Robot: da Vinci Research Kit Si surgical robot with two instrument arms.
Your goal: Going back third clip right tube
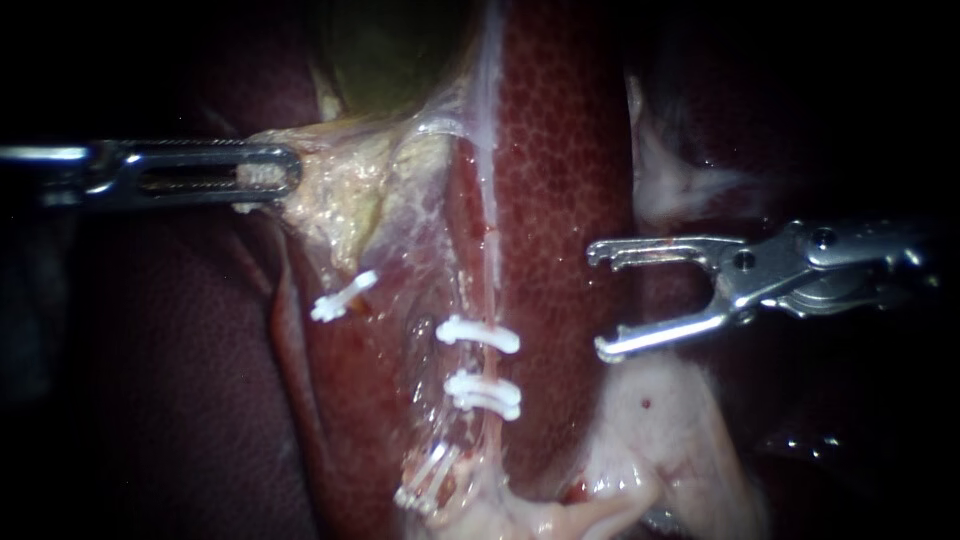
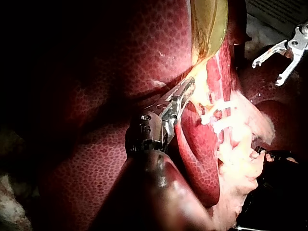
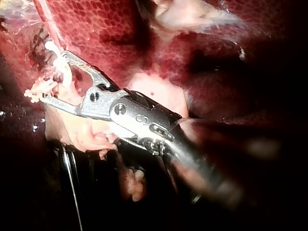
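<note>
Standing wide apart with nothing between them, the jaws of the right instrument (image 1: 597, 302) are seen over the liver (image 1: 560, 150), clear of the right tube (image 1: 489, 250), which runs across ahead of their tips. Three white clips are set across that tube. The upper clip (image 1: 478, 333) and the middle clip (image 1: 484, 393) lie ahead of the lower jaw's tip, and the lowest clip (image 1: 428, 480) is found further along the tube, beyond the middle one. A single clip (image 1: 345, 295) is seated further ahead still, on the far side of the right tube from the open jaws. In the right wrist view the clips are seen just past the tips of the jaws, and none is touched.

The jaws of the left instrument (image 1: 270, 172) are closed on pale tissue (image 1: 340, 190) just under the gallbladder (image 1: 390, 50). The clipped tube is well apart from them, between the two instruments.
</note>
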